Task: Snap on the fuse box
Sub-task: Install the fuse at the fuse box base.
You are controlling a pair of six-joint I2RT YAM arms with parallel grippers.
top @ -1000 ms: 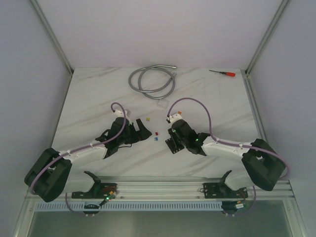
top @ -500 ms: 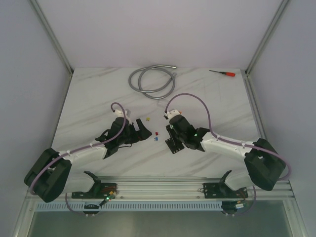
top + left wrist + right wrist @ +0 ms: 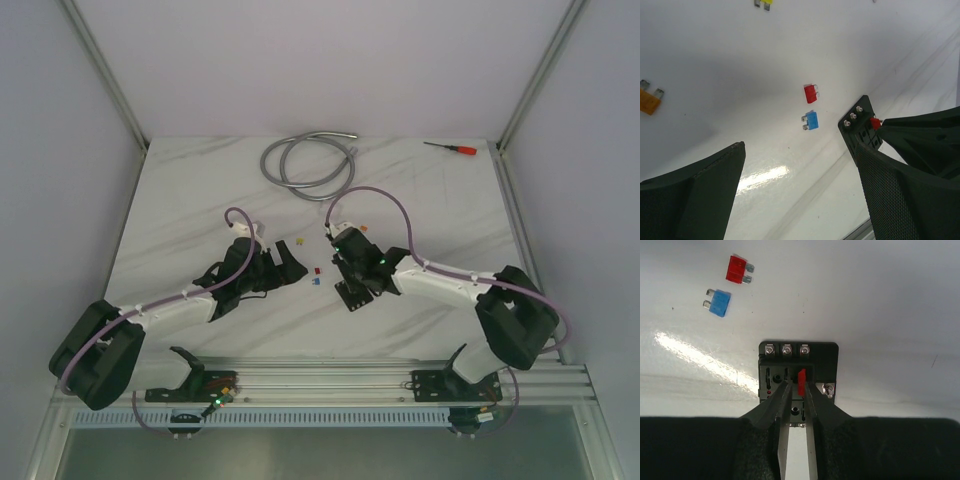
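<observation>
Overhead view faces down at table (image 3: 200, 190); both close wrist views share fuse box (image 3: 821, 365).

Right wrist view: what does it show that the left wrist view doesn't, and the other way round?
Only the right wrist view shows the fuse box face-on, slots and all. Only the left wrist view shows an orange fuse, a yellow fuse and the left gripper, wide open. Both show the box, the right gripper with a red fuse at its tips against the box, and a loose red fuse beside a blue fuse.
</observation>
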